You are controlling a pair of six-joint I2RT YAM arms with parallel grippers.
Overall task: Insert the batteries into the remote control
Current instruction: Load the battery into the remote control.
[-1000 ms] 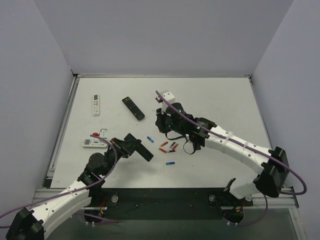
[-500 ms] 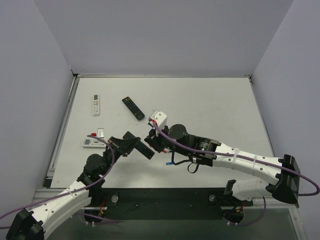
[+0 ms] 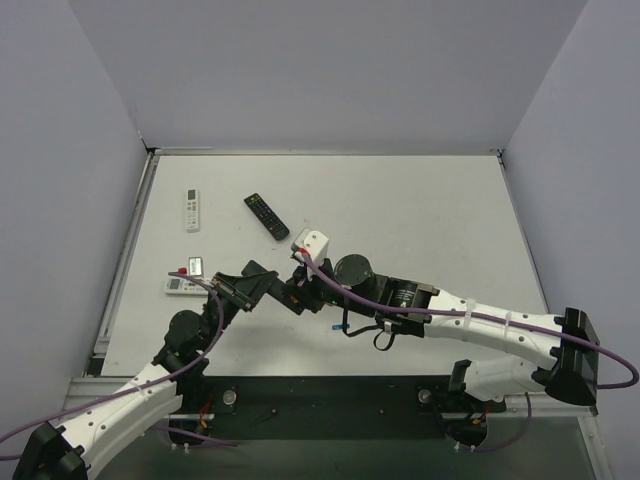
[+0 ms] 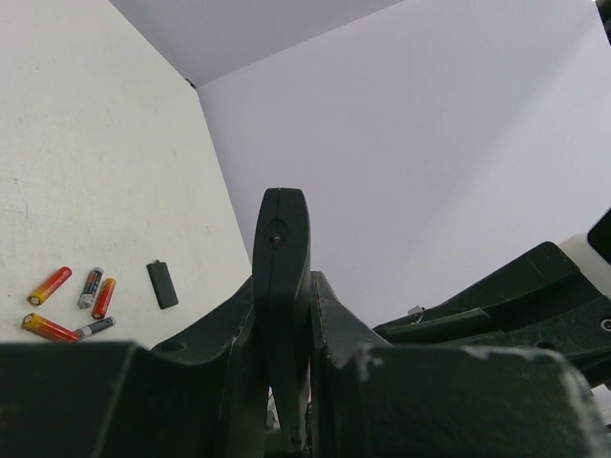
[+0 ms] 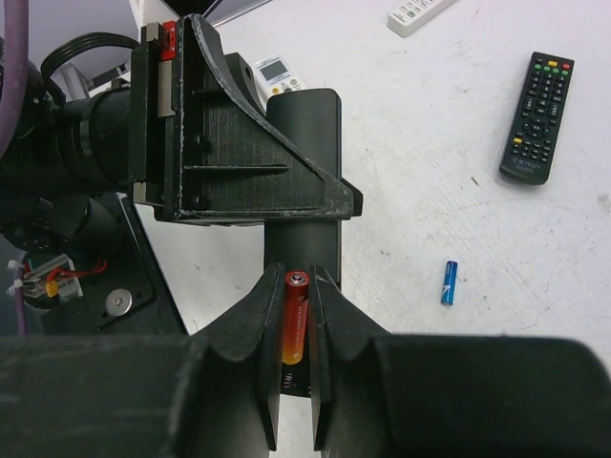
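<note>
The remote control [image 4: 282, 239] is held off the counter [image 3: 430, 220], over its near-left part. It is clamped edge-on between the closed left jaws, whose fingers [image 4: 224, 329] press on both of its sides. A red-orange battery [image 5: 294, 334] is pinched between the nearly shut right jaws, with a fingertip [image 5: 329, 286] on either side. This battery is held in line with the remote control, at the end that sticks out of the left jaws. Whether it is touching or seated there cannot be told.

Other batteries [image 4: 48, 327] lie loose in a cluster on the counter, with a dark blue one just beside them. A blue battery [image 5: 449, 282] lies apart.

A black remote with coloured buttons [image 3: 266, 216] and a white remote [image 3: 192, 209] lie toward the far-left corner. A second white remote [image 3: 185, 286] lies near the left edge.
</note>
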